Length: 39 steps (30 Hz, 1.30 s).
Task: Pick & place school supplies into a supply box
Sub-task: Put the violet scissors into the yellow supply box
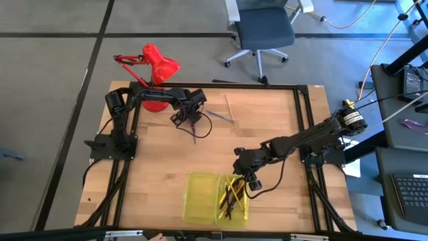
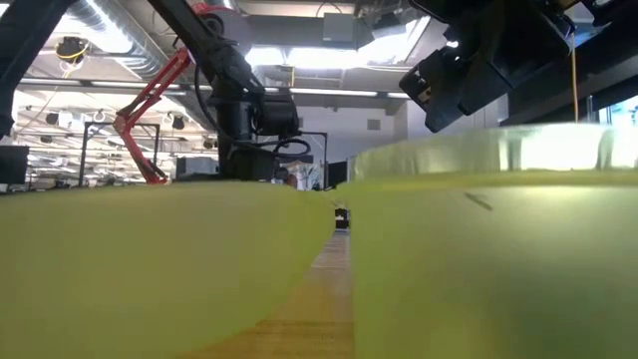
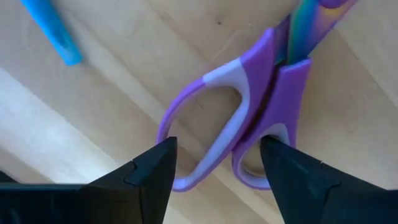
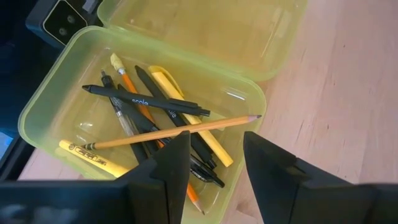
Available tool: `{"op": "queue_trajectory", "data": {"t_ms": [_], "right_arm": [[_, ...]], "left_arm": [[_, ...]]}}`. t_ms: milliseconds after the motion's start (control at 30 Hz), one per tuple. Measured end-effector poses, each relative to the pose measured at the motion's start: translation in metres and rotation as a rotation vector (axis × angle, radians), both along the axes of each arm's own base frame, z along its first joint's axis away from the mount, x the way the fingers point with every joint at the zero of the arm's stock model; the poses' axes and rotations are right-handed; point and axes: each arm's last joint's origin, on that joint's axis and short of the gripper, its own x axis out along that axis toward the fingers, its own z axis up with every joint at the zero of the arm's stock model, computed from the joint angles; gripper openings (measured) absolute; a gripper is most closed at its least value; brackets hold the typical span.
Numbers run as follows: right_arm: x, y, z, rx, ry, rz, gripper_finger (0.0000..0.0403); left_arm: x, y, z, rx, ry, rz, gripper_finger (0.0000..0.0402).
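left gripper (image 3: 217,155) jaws parted, astride purple scissors (image 3: 249,112) handles, flat on table (image 3: 93,124)

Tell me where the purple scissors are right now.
The purple scissors lie on the bare wood left of the table's centre in the high view, directly under the open left gripper, beside a blue pen and near the red lamp.

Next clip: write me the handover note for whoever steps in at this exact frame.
Left gripper: open, fingers straddling the purple scissors lying on the table by the red lamp; not gripped yet.
Right gripper: open, empty, hovering over the supply box.
Done: pens and pencils lie in the box's right half; the left half is empty.
Left: scissors, a blue pen beside them, and another thin item nearby.
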Motion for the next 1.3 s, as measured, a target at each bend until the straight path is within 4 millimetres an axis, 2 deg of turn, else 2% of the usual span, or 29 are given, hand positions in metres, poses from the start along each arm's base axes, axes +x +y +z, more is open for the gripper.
{"op": "queue_trajectory", "data": {"t_ms": [200,467,667,867,1167,1300], "right_arm": [[0.000,0.000,0.000,0.001,-0.001,0.000,0.0153],[0.000,0.000,0.000,0.000,0.001,0.000,0.0153],[-0.001,0.000,-0.001,-0.004,0.012,0.001,0.0153],[-0.003,-0.001,-0.003,-0.014,0.043,0.002,0.0153],[-0.004,-0.001,-0.003,-0.020,0.052,0.000,0.0153],[-0.005,-0.004,-0.005,-0.024,0.085,-0.114,0.0153]], "left_arm": [[0.000,-0.007,-0.001,-0.034,0.010,0.101,0.0232],[-0.006,-0.032,-0.003,-0.210,0.083,0.335,0.0226],[-0.001,-0.043,-0.003,-0.206,0.044,0.580,0.0227],[0.000,-0.043,-0.003,-0.180,0.015,0.754,0.0230],[0.000,-0.043,-0.003,-0.189,0.002,0.837,0.0214],[0.000,-0.044,-0.003,-0.202,0.004,0.847,0.0187]]}}
